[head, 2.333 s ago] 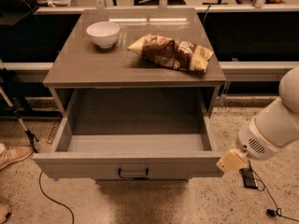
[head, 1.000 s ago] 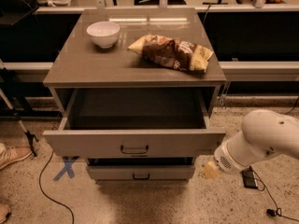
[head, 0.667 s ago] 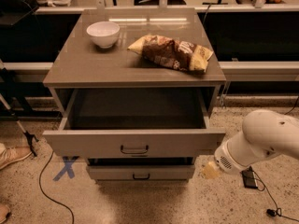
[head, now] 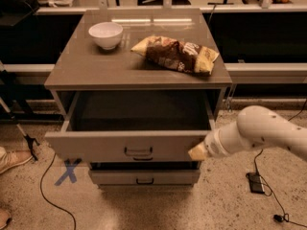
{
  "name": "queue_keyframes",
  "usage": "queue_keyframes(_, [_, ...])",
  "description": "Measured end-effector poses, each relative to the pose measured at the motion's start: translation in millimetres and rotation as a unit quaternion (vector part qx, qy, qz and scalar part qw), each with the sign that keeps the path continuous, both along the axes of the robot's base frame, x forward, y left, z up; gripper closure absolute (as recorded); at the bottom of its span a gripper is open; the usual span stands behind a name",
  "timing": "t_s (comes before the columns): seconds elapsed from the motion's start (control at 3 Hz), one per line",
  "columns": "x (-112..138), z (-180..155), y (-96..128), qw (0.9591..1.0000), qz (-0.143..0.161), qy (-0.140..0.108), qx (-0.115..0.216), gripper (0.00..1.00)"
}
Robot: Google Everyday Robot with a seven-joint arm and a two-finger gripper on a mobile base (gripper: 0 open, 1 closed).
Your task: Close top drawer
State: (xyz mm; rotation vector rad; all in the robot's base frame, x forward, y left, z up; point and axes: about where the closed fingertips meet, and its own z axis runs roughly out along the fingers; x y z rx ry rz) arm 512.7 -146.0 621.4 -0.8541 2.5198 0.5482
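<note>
The top drawer point(head: 129, 145) of the grey-brown cabinet stands partly pulled out, its box empty and a small dark handle point(head: 138, 152) at the centre of its front. My gripper point(head: 196, 152) comes in from the right on a white arm. Its yellowish tip rests against the right end of the drawer front. A lower drawer point(head: 144, 177) shows beneath, also slightly out.
On the cabinet top point(head: 76, 66) stand a white bowl point(head: 106, 34) at the back left and a chip bag point(head: 176, 55) at the right. A blue X mark point(head: 67, 171) and cables lie on the floor; a dark device point(head: 255, 182) lies at the right.
The drawer has moved in from fully pulled out to partly open. My arm has shifted left and now touches the right end of the drawer front.
</note>
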Motion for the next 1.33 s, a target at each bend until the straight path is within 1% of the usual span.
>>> queue_keyframes(0.33, [7, 1, 3, 1.0000, -0.002, -0.007, 0.006, 1.00])
queue_keyframes(0.67, [52, 9, 17, 0.9985, -0.016, -0.043, 0.031, 1.00])
queue_keyframes(1.0, [82, 13, 28, 0.9966, -0.022, -0.063, 0.048, 1.00])
queue_keyframes(1.33, [82, 13, 28, 0.9966, -0.022, -0.063, 0.048, 1.00])
